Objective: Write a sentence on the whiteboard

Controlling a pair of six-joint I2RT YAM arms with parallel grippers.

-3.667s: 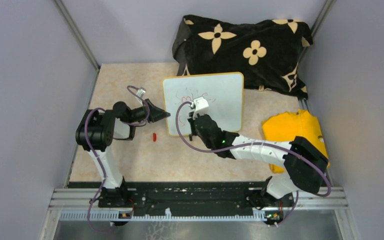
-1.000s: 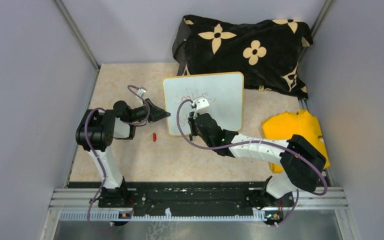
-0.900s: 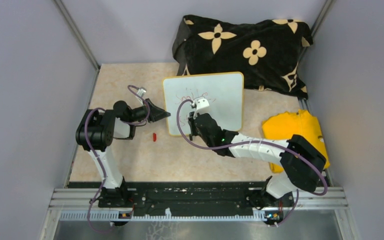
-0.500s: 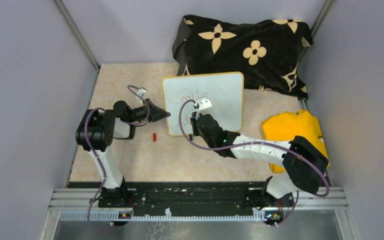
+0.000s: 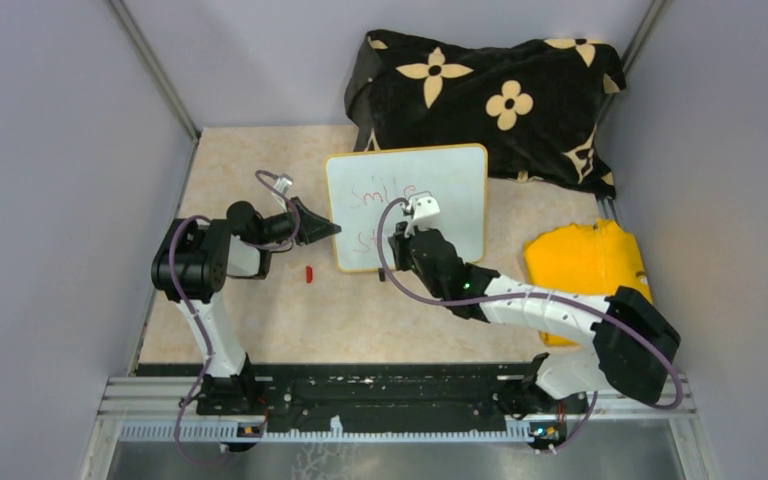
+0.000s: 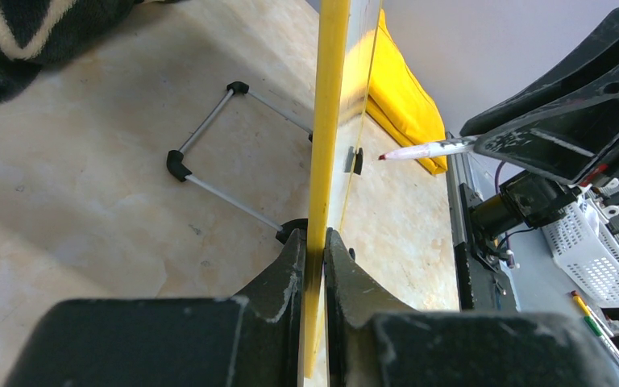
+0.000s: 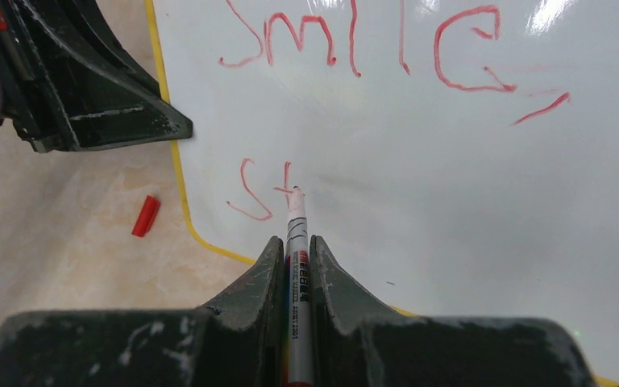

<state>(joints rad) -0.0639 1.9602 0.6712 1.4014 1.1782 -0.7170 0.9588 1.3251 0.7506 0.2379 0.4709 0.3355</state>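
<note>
Right wrist view: right hand clamps marker at the sentence; left hand pinches whiteboard edge

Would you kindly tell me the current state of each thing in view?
whiteboard: propped up, left edge clamped.
sentence: unfinished, "Smile," and "st" written.
marker: uncapped, gripped.
red cap: off, lying beside the whiteboard.
left pincer: shut on the whiteboard.
right pincer: shut on the marker.

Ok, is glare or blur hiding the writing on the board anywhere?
Right wrist: glare patches along the whiteboard top edge, yet the sentence reads sharp. Top external: lettering small and faint. Left wrist: board edge-on, writing unseen.
</note>
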